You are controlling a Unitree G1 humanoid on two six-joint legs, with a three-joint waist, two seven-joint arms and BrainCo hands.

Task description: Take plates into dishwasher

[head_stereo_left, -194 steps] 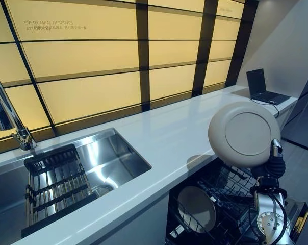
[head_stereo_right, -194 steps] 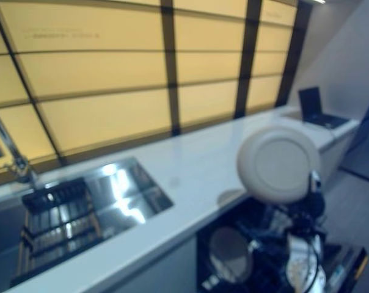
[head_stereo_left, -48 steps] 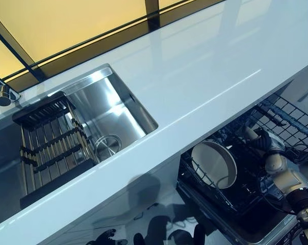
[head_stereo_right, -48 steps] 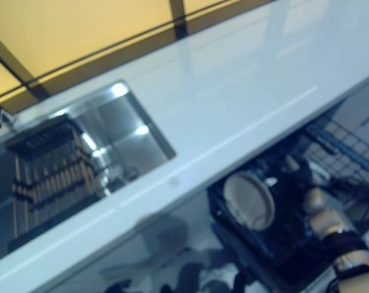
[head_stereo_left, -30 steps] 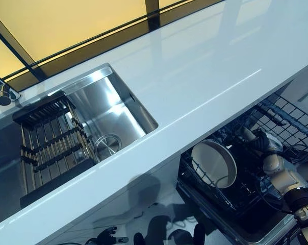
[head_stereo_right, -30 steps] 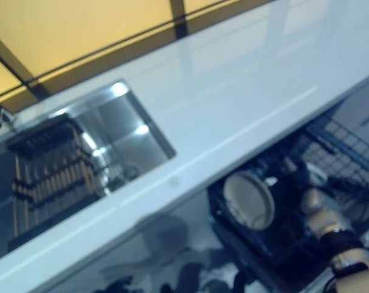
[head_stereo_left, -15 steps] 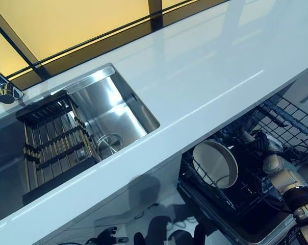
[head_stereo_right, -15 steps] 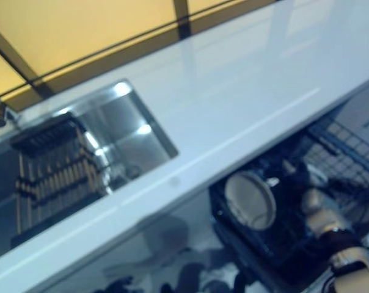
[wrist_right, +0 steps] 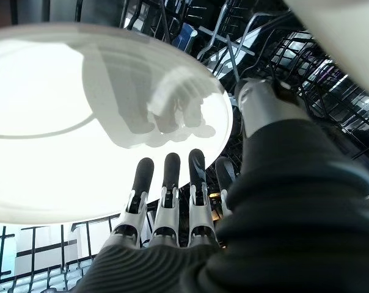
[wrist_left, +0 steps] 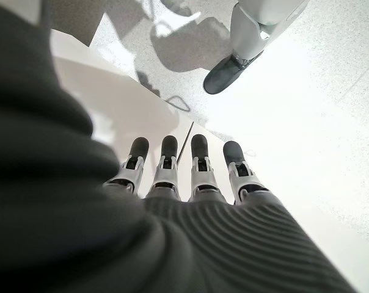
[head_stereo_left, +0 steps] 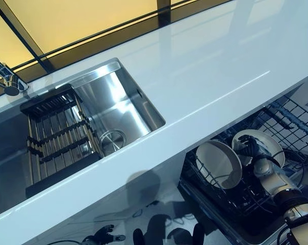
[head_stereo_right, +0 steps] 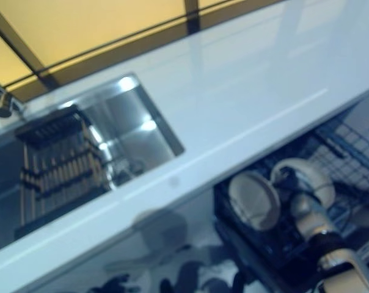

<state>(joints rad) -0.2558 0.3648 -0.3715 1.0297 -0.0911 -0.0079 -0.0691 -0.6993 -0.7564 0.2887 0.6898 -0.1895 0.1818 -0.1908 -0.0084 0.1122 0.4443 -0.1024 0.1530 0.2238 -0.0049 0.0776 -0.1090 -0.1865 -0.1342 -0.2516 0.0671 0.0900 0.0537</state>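
The right hand (head_stereo_left: 256,155) was down in the open dishwasher rack (head_stereo_left: 291,120), a black wire basket with thin upright prongs, below the front edge of the white countertop (head_stereo_left: 205,66). In the right wrist view its fingers (wrist_right: 166,195) were straight and a little spread, the dark tips just in front of the glossy face of a round white plate (wrist_right: 62,122), and their shadow lay on that face; whether the tips touched the plate I could not tell. The thumb (wrist_right: 264,107) stood apart at the side, not curled around anything. In the left eye view this plate (head_stereo_left: 268,145) stood on its edge in the rack, behind the hand, and a second round plate (head_stereo_left: 220,163) with a shallow rim stood on its edge near it, closer to the sink side. The stainless steel sink (head_stereo_left: 118,109) was rectangular and shiny, with a round drain (head_stereo_left: 112,139), and a dark slatted drying rack (head_stereo_left: 57,138) sat across its left part. A chrome faucet (head_stereo_left: 6,76) rose at the back left. The left hand (wrist_left: 172,177) showed in its own wrist view and at the bottom edge of both eye views, with fingers straight and holding nothing, above a pale speckled floor (wrist_left: 306,122).
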